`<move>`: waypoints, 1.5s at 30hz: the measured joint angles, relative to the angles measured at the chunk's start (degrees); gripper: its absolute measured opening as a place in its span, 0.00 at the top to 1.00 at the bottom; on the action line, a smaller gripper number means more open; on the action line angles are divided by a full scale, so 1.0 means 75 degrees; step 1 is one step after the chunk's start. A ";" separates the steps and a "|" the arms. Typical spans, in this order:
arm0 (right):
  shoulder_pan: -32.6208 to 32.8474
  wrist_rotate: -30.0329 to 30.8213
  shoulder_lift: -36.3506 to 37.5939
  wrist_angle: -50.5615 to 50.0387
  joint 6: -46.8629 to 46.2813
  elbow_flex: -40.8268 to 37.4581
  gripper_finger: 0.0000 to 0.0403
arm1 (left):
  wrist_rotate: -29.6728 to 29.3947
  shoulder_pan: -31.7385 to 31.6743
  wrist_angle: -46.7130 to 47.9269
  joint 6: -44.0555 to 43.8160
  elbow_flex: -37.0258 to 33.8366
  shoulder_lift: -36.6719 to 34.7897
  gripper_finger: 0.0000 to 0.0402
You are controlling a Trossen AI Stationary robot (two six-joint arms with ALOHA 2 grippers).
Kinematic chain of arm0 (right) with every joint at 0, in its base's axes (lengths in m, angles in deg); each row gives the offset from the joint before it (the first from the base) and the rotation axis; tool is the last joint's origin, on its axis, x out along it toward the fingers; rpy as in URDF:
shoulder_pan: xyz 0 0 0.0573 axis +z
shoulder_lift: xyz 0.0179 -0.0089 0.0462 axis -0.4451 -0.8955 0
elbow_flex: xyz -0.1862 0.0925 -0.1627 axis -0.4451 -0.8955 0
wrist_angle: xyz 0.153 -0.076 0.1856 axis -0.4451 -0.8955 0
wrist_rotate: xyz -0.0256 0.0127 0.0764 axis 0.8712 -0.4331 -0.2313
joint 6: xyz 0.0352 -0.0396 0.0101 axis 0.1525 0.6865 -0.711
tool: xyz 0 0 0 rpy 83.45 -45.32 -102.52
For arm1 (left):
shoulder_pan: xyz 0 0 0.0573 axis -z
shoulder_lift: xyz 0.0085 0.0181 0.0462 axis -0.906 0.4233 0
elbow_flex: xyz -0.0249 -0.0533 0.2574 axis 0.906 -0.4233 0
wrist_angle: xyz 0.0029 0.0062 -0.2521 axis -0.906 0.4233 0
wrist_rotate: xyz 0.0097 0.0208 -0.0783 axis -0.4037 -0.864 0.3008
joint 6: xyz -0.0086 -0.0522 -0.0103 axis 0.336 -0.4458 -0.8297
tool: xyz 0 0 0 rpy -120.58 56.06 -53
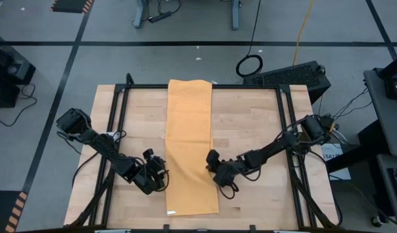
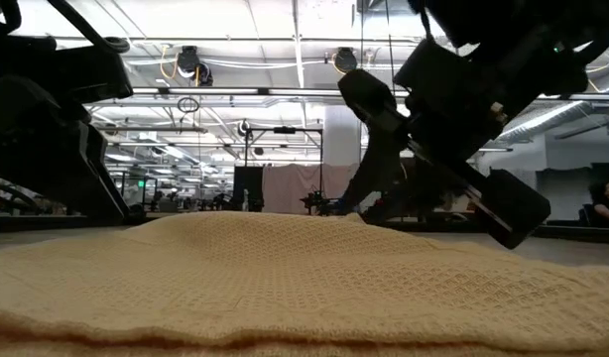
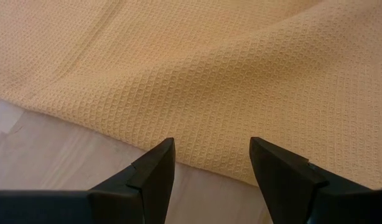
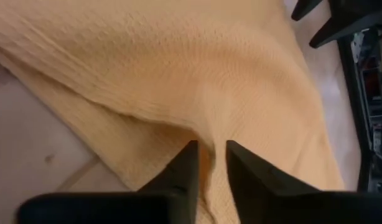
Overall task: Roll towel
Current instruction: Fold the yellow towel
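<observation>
Towel (image 1: pixel 191 145) is pinched at its right long edge by the right gripper (image 1: pixel 213 163): in the right wrist view the two dark fingers (image 4: pixel 178 174) stand narrow with a raised fold of yellow cloth (image 4: pixel 178 93) caught between them, and the fabric puckers toward the tips. Right gripper sits on the towel's right edge, in the near half of the strip, with its arm running back toward the table's right side.

Left gripper (image 1: pixel 161 169) rests just beside the towel's left long edge, about level with the right gripper. Left wrist view: fingers (image 3: pixel 155 171) spread wide, nothing between them; the tips reach just over the cloth's border, the waffle-weave towel (image 3: pixel 228 81) filling the space ahead. Whether the tips touch the cloth cannot be told.

Towel itself: folded into a long narrow strip, lying flat down the middle of the wooden table (image 1: pixel 257 123), from the far edge almost to the near edge. A small white tag (image 1: pixel 172 212) shows at the near left corner. No rolled part is visible.

Low view: towel (image 2: pixel 285 278) fills the foreground, with a shallow hump near the middle where the right gripper (image 2: pixel 369 188) comes down. The left arm shows dark at that view's left side.
</observation>
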 joint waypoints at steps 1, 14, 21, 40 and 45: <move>-0.0021 -0.0017 0.0000 -0.0020 -0.0004 0.0000 0.86 | 0.0000 0.0000 -0.0004 0.0000 0.0000 0.0000 0.47; 0.0239 0.0512 0.0323 -0.0845 -0.0529 0.0000 0.99 | 0.0383 -0.0001 0.0128 0.0026 0.0000 -0.0003 0.47; 0.0300 0.0606 0.0702 -0.1269 -0.1037 0.0000 1.00 | 0.0973 0.0006 0.0280 0.0057 0.0045 -0.0031 0.47; 0.0450 0.0809 0.0731 -0.2173 -0.1792 0.0000 1.00 | -0.0163 0.0172 -0.0240 0.1169 0.0761 -0.0262 0.47; 0.0450 0.0586 0.0731 -0.2454 -0.2217 0.0000 1.00 | -0.0998 0.0098 -0.0235 0.1429 0.0752 0.0014 0.47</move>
